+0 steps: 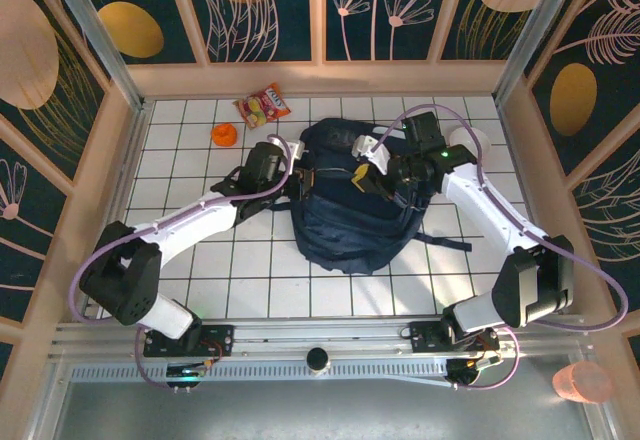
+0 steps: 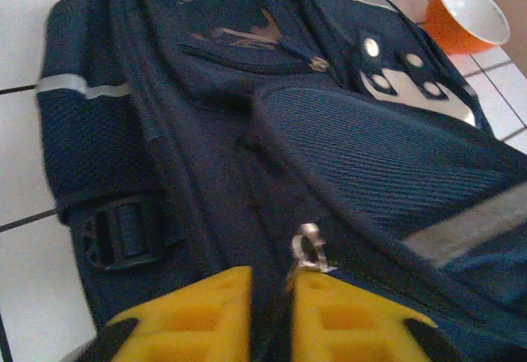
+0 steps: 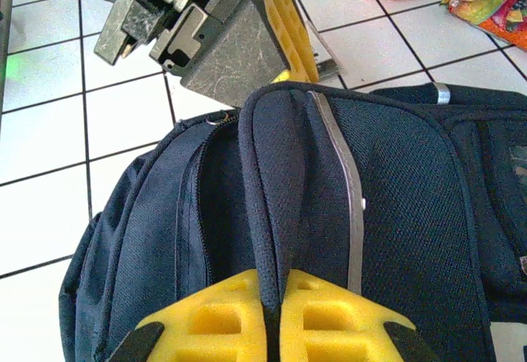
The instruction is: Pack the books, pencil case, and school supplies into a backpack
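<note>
Mid-table on the white tiles (image 1: 200, 260): navy backpack (image 1: 345, 215) lying flat, both arms reaching in over its far half.

Fabric fold standing up from the bag, pinched tight in the closed jaws of the right gripper (image 3: 272, 284); a grey stripe runs alongside the fold. Jaws of the left gripper (image 2: 270, 276) slightly parted, silver zipper pull (image 2: 309, 247) just at the fingertips, not clearly pinched. An orange cup (image 2: 465, 16) and a snack packet (image 1: 262, 107) sit on tiles beyond the bag, apart from it.

Left arm (image 1: 190, 220) and right arm (image 1: 490, 210) reach forward, angling inward toward each other. Left fingers (image 2: 206, 313) stand slightly parted; right fingers (image 3: 222, 317) pinch a backpack (image 3: 395, 214) fold.
</note>
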Controlling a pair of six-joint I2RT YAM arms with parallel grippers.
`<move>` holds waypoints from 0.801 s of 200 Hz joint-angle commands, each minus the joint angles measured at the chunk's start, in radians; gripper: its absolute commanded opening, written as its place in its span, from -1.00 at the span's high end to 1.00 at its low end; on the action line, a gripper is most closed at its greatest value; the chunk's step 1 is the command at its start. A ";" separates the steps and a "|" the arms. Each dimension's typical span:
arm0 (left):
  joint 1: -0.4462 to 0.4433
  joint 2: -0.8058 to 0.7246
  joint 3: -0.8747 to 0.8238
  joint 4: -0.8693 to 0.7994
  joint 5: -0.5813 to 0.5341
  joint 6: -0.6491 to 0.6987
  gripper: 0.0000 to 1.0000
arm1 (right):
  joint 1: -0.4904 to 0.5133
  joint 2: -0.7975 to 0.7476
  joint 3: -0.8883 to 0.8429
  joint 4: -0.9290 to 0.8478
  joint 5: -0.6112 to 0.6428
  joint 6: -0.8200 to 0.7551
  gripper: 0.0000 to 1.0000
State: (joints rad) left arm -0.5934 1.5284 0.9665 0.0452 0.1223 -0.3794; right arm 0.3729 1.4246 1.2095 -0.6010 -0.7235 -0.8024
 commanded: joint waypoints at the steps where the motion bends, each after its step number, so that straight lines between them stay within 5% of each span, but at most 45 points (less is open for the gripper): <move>1: 0.082 0.012 0.000 -0.049 -0.155 -0.067 0.38 | -0.017 -0.033 0.051 -0.016 -0.055 0.035 1.00; 30: 0.124 -0.052 -0.050 -0.052 -0.106 -0.244 -0.06 | -0.020 -0.047 0.014 0.032 -0.040 0.076 1.00; 69: 0.200 -0.145 -0.161 -0.046 -0.053 -0.486 -0.38 | -0.021 -0.058 -0.027 0.069 -0.045 0.118 1.00; 160: 0.378 -0.104 -0.226 -0.136 -0.058 -0.892 -0.57 | -0.019 -0.069 -0.080 0.113 -0.088 0.160 1.00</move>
State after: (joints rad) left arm -0.2359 1.3926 0.7368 -0.0391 0.0677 -1.0931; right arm 0.3550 1.3956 1.1423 -0.5270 -0.7467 -0.6643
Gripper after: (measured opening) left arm 0.790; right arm 0.074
